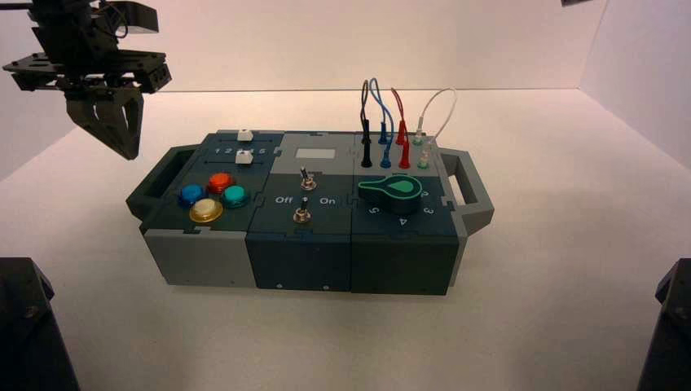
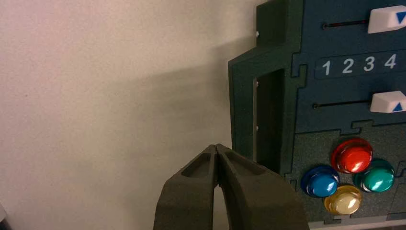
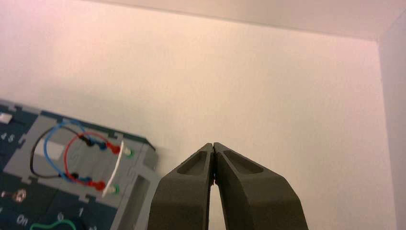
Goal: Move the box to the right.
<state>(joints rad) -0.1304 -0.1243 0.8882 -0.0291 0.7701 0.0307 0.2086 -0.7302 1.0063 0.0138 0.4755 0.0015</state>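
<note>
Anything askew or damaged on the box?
Nothing looks damaged. All four wires are plugged in at the far right of the box, and both handles are attached. The left gripper hovers by the left handle, shut on nothing.

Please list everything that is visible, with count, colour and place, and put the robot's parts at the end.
box: one, dark teal and grey, on the table
table: one, pale, under the box
walls: pale, behind and at the sides
side handles: two, dark left, grey right
push buttons: four, red, blue, green, yellow, box's left part
sliders: two, white, far left part
toggle switches: two, metallic, middle
small panel: one, pale, far middle
knob: one, dark with green outline, near right part
wires: four, black, blue, red, white, far right part
left tool: one, dark, closed, beside the box's left handle
right tool: one, dark, closed, high off the box's right side
</note>
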